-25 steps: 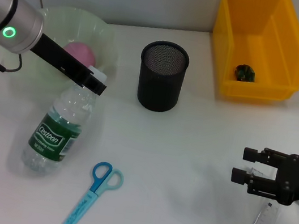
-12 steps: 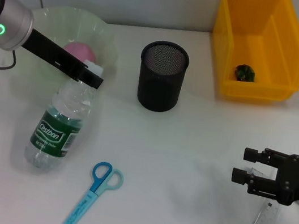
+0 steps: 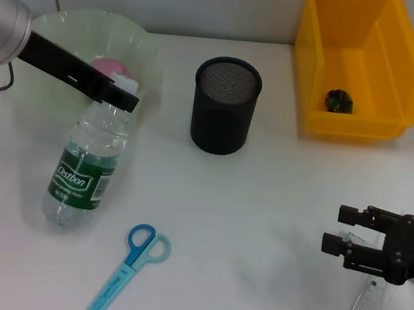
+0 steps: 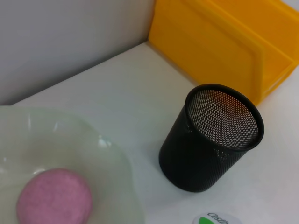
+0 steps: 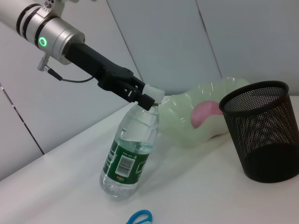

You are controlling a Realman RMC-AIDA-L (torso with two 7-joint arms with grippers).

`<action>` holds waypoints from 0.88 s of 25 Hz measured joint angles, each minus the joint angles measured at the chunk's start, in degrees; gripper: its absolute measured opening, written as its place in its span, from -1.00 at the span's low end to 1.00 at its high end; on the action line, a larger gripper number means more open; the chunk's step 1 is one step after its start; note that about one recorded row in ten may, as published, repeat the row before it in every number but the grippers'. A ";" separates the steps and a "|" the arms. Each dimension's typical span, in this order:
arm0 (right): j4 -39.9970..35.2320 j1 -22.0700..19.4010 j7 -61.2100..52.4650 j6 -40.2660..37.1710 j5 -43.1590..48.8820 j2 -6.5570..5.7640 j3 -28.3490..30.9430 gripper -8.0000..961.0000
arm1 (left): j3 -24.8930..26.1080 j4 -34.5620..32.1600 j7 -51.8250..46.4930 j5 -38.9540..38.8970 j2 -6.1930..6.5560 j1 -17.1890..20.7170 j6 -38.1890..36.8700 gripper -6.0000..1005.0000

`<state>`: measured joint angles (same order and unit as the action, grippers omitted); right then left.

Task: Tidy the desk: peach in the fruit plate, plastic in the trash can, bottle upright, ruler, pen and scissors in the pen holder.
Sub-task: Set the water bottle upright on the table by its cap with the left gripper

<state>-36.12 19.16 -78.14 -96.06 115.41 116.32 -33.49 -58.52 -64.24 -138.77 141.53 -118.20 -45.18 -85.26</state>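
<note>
at bottle (image 3: 86,163) neck | left claw (image 3: 123,97) clamped | label "cestbon"

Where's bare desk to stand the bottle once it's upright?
Widest bare patch: between the black mesh pen holder, the blue scissors and the right gripper. A smaller one lies in front of the yellow plastic bin. Crowded: the left gripper holds the clear plastic water bottle by its cap against the pale green fruit plate.
</note>
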 joint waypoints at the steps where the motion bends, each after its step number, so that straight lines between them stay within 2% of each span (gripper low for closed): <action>1: 0.00 0.00 -0.02 0.00 0.00 -0.01 0.00 0.55 | 0.25 -0.01 0.13 0.00 0.02 0.03 -0.02 -0.09; 22: 0.00 -0.16 -0.26 0.15 -0.01 -0.27 0.00 0.55 | 2.04 -3.28 1.33 -3.04 0.37 2.87 -0.44 -0.10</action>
<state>-36.12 19.00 -78.40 -95.91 115.40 116.05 -33.49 -56.48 -67.52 -137.44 138.49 -117.83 -42.30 -85.70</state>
